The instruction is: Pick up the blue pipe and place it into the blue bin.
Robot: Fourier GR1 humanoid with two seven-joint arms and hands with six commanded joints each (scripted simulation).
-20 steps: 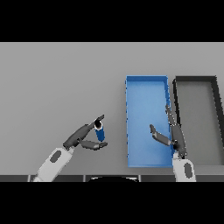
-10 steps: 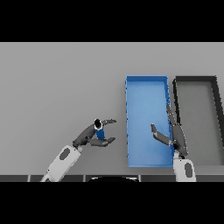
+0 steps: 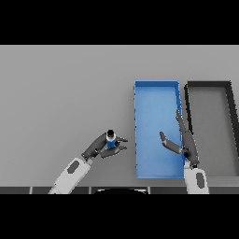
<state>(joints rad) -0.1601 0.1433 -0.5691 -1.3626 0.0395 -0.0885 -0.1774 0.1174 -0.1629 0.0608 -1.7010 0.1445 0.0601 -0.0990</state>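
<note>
1. My left hand (image 3: 99,148) has its fingers and thumb curled around the small blue cylindrical pipe with a dark cap (image 3: 111,139). I hold it upright and wrapped from the sides, so it cannot slip or tip as I carry it.
2. The pipe is in my grip above the smooth grey table (image 3: 60,93), just left of the shallow rectangular blue bin (image 3: 138,130) – near its left wall, not yet over it.
3. My right hand (image 3: 183,142) hovers over the bin's right side, fingers straight and relaxed, thumb spread, holding nothing – idle, I judge.
4. The bin looks like hard plastic with a flat floor and thin raised walls. A dark grey bin of the same shape (image 3: 228,126) sits just beside it on the right.
5. The pipe is short, round and smooth, so it may roll once released.
</note>
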